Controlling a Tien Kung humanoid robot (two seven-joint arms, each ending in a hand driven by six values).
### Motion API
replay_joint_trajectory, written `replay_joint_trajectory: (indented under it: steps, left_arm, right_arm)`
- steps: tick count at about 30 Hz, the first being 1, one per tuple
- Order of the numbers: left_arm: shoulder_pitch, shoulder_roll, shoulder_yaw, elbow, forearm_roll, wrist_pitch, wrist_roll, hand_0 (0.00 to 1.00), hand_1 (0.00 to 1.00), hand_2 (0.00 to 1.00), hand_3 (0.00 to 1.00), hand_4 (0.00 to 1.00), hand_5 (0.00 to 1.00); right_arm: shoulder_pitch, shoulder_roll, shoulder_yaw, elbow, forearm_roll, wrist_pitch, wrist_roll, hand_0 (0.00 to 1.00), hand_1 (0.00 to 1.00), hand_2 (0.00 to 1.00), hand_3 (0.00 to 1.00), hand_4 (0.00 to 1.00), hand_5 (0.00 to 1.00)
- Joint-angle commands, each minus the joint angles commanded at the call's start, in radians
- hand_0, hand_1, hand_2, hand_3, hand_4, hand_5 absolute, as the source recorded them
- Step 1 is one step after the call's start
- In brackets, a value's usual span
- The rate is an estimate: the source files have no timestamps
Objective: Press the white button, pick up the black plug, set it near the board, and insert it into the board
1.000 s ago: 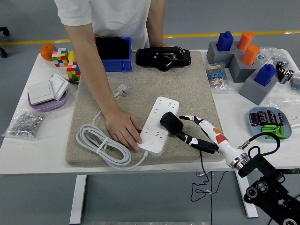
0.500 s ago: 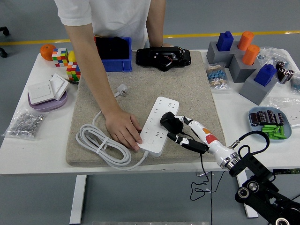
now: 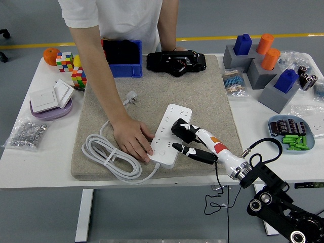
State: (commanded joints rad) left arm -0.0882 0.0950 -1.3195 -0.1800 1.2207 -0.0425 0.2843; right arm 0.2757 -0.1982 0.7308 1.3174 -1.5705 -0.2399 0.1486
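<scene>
A white power strip (image 3: pixel 171 132) lies on the grey felt mat (image 3: pixel 197 96), its white cable (image 3: pixel 109 154) coiled at the left. My right hand (image 3: pixel 191 142) comes in from the lower right and is open around the black plug (image 3: pixel 180 129), which is over the strip's right side, touching or just above its sockets. The plug's black cord (image 3: pixel 217 187) hangs off the table's front edge. A person's hand (image 3: pixel 132 140) presses down on the strip's near left end. My left arm is out of view.
A blue bin (image 3: pixel 123 58) and a black device (image 3: pixel 176 62) stand at the mat's far edge. Grey blocks with blue and orange pegs (image 3: pixel 263 66) and a blue dish of small parts (image 3: pixel 292 132) are at the right. Rubik's cubes (image 3: pixel 76 71) and a white switch (image 3: pixel 50 96) are at the left.
My right hand has moved slightly left, while the black plug has stayed over the strip's right side. The person's hand has stayed on the strip.
</scene>
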Motion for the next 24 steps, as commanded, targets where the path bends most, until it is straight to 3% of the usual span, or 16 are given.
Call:
replay_joint_trajectory:
  steps: [24]
  left_arm:
    - [0.003, -0.004, -0.013, 0.000, 0.008, 0.001, 0.002, 0.707, 0.666, 0.584, 0.676, 0.663, 0.268]
  right_arm:
    - [0.047, -0.004, -0.056, 0.010, 0.017, 0.007, -0.014, 0.998, 0.951, 0.908, 0.870, 0.998, 0.971]
